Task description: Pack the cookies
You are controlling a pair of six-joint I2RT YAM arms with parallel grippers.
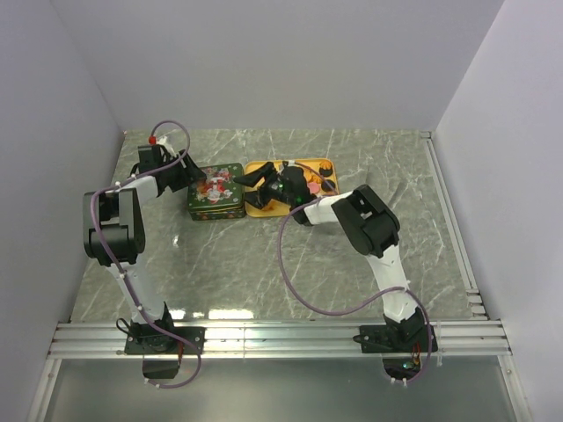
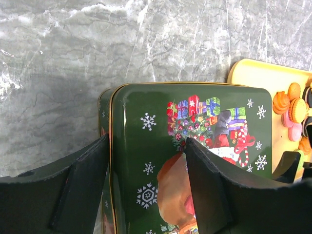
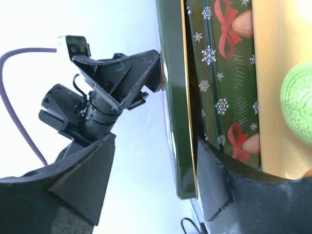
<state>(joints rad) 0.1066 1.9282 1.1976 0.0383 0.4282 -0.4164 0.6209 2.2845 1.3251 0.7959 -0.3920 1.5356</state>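
Black fingers point(image 2: 73, 195) of your left gripper point(image 2: 146, 141) fill the foot of the left wrist view. They stand apart astride one rim of the green Christmas tin point(image 2: 141, 105), one finger outside the wall and the other over the lid, with nothing clamped. Whether either finger touches the metal you cannot tell. Your right gripper point(image 3: 156, 139) is likewise spread, its fingers point(image 3: 78, 185) on either side of the tin's opposite wall. The lid is on.

The cookies point(image 2: 295, 110) lie on the yellow tray point(image 2: 253, 78), just beside the tin at its 3 o'clock in the top view. You can see small rounds: orange swirls and sandwich biscuits, a pink one and some dark brown ones. One ridged green cookie point(image 3: 298, 105) lies close to the right fingers. From above, the right wrist hides part of the pile.

Tin and tray sit toward 12 o'clock on the grey marble desk point(image 1: 264, 264). Open desk runs from them toward 6 o'clock, between the two arms, as far as the metal rail point(image 1: 281, 338) where the bases are bolted. White walls point(image 1: 264, 61) close the desk at 9, 12 and 3 o'clock. More bare marble lies at the tray's 3 o'clock.
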